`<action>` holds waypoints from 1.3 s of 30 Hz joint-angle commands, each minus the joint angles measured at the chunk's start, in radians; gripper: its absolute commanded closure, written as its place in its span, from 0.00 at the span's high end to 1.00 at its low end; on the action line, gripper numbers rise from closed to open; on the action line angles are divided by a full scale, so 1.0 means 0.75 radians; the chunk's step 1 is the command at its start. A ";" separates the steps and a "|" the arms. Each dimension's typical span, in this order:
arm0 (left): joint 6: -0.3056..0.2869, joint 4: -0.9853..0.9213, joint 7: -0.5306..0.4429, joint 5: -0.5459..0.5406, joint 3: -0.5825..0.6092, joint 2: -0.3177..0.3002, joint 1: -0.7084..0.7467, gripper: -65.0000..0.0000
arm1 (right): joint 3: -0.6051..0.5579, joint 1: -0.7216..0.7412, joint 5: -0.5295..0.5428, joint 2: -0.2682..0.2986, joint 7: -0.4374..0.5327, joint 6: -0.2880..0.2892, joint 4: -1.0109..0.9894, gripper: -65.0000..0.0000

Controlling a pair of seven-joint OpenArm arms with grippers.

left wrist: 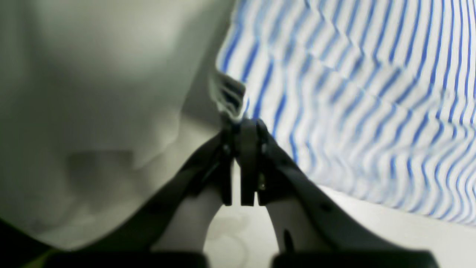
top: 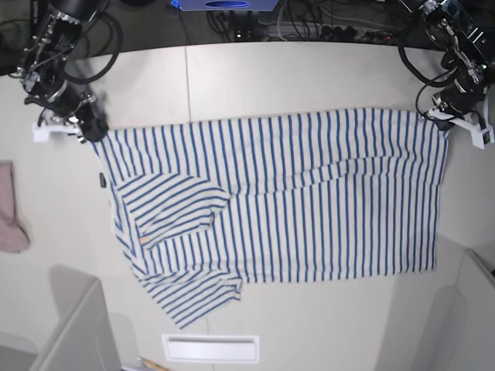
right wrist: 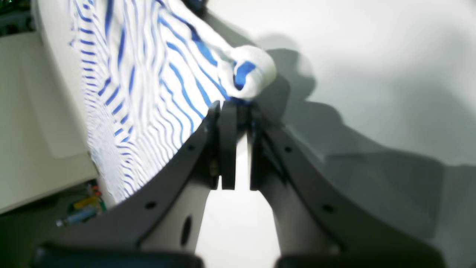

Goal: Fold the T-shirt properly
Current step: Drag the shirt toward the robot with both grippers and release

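Pale off-white table point(top: 309, 77) with a seam line running down from the far edge; cables and dark gear along the back, a blue device point(top: 224, 5) at top centre. Grey angled panels at the near corners, and a flat white rectangular tray-like piece point(top: 210, 348) at the near edge — contents not discernible. Small pink cloth point(top: 11, 207) lies at the base view's left edge, well apart from the shirt.

T-shirt point(top: 309, 201) spread out over the middle of the table, its far edge held up in the air by both grippers, white with blue stripes, one sleeve folded over the body on the base view's left, the other sleeve sticking out toward the near edge. Small dark tag point(top: 101, 181) just beside its left edge.

Right gripper point(right wrist: 235, 106) pinches a bunched corner of the T-shirt, jaws pressed on the cloth (far-left corner in the base view). Left gripper point(left wrist: 243, 124) jaws pressed together on a striped edge at the far-right corner — fabric stretched taut between the two.
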 commanded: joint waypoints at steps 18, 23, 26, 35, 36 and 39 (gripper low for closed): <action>0.003 -0.098 -0.129 0.004 -0.013 -0.081 0.155 0.00 | 0.038 -0.212 0.018 -0.011 0.031 0.013 0.210 0.00; 0.003 -0.098 -0.127 -0.006 -0.013 -0.087 0.214 0.00 | 0.118 -0.257 0.018 -0.013 -0.012 0.013 0.269 0.00; 0.003 -0.098 -0.129 -0.006 -0.013 -0.087 0.239 0.00 | 0.126 -0.293 0.018 -0.017 -0.038 0.013 0.302 0.00; 0.003 0.000 -0.135 -0.006 -0.015 -0.083 0.363 0.00 | 0.126 -0.375 0.018 -0.031 -0.040 0.013 0.333 0.00; 0.003 0.019 -0.135 -0.006 -0.015 -0.081 0.378 0.00 | 0.126 -0.390 0.018 -0.033 -0.040 0.013 0.345 0.00; 0.003 0.027 -0.135 -0.006 -0.017 -0.081 0.402 0.00 | 0.120 -0.422 0.020 -0.035 -0.042 0.013 0.357 0.00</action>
